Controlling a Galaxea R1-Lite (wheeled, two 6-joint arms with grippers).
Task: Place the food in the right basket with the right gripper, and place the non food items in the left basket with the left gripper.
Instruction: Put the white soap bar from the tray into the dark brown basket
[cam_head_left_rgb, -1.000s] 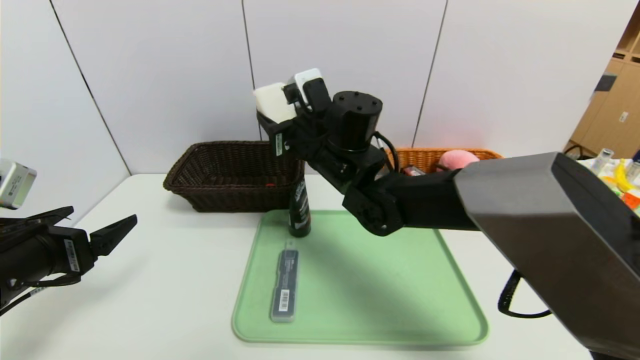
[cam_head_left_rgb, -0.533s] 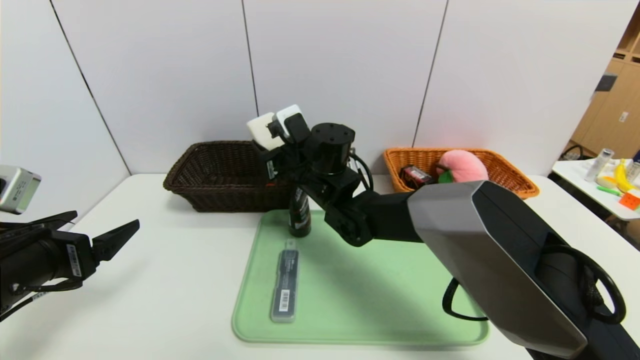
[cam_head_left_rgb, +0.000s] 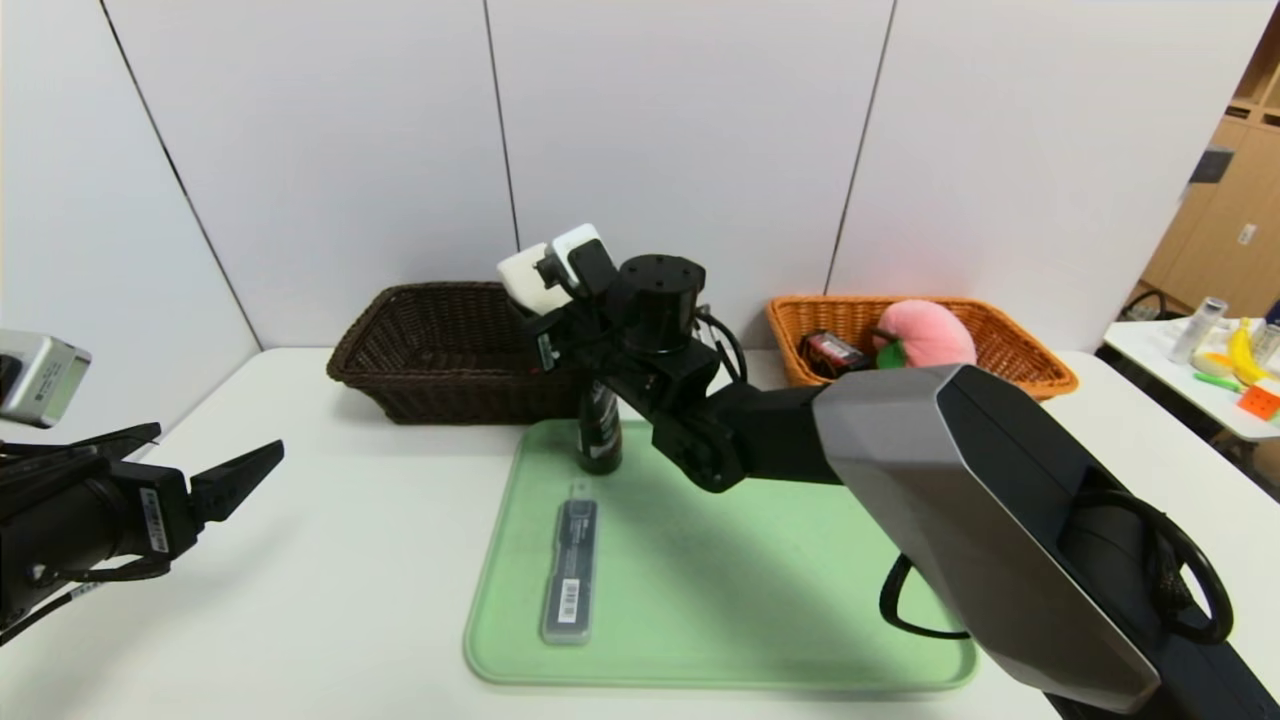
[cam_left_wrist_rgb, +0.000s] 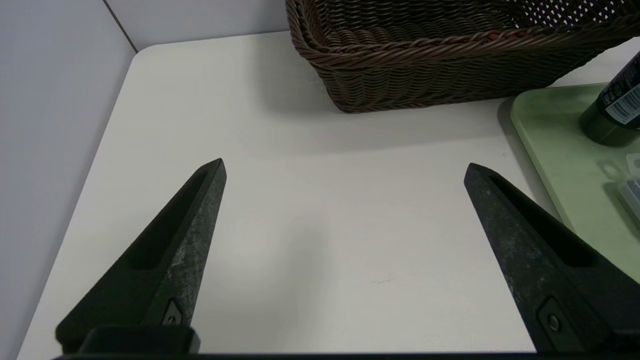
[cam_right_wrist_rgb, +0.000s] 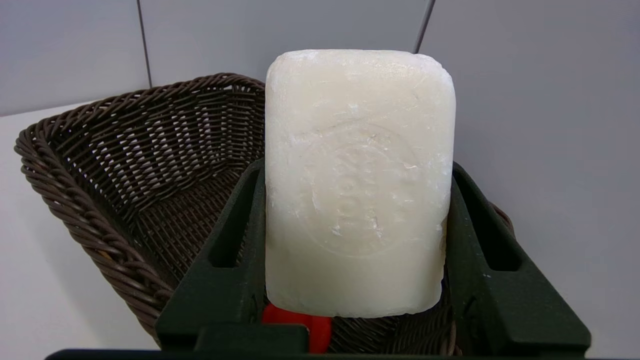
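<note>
My right gripper (cam_head_left_rgb: 533, 300) is shut on a white soap bar (cam_head_left_rgb: 523, 277) and holds it up over the near right corner of the dark brown left basket (cam_head_left_rgb: 450, 350). The right wrist view shows the soap (cam_right_wrist_rgb: 359, 180) clamped between both fingers, with the basket (cam_right_wrist_rgb: 100, 165) behind and below. A red item (cam_right_wrist_rgb: 295, 327) lies in that basket. My left gripper (cam_head_left_rgb: 213, 437) is open and empty, low over the table at the far left (cam_left_wrist_rgb: 345, 165). The orange right basket (cam_head_left_rgb: 1000, 340) holds a pink plush peach (cam_head_left_rgb: 925, 333) and a dark packet (cam_head_left_rgb: 830, 352).
A green tray (cam_head_left_rgb: 750, 580) lies at the table's middle. On it stand a dark bottle (cam_head_left_rgb: 600, 430) at the far left corner and a flat dark pack (cam_head_left_rgb: 570, 570) near the left edge. The bottle stands just under my right wrist.
My right arm has come down and shifted left with the soap, toward the brown basket; most of the move came in the first half second. The left gripper has barely moved.
</note>
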